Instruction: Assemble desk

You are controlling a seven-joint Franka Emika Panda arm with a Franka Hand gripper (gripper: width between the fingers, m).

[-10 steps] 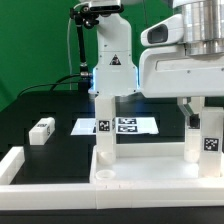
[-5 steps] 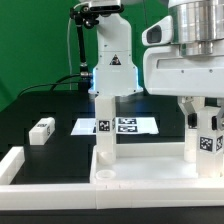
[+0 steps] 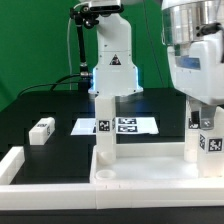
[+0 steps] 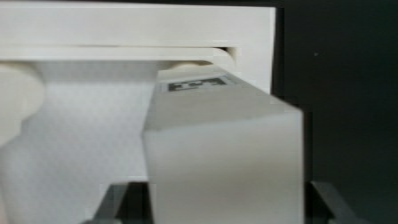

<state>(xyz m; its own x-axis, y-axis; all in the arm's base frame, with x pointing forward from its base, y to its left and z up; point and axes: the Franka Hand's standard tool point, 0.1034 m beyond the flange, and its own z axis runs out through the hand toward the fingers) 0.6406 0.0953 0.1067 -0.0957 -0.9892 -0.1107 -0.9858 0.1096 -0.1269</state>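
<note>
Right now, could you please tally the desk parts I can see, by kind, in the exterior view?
Tabletop panel: 1
Legs standing on the panel: 3
Loose leg block on the table: 1
Total: 5

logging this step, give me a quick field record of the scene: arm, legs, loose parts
gripper: closed on a leg, at the exterior view's right
held leg: upright on the tabletop
another leg: upright on the tabletop, toward the left
loose leg: lying on the black table, apart from the tabletop
marker board: flat behind the legs
</note>
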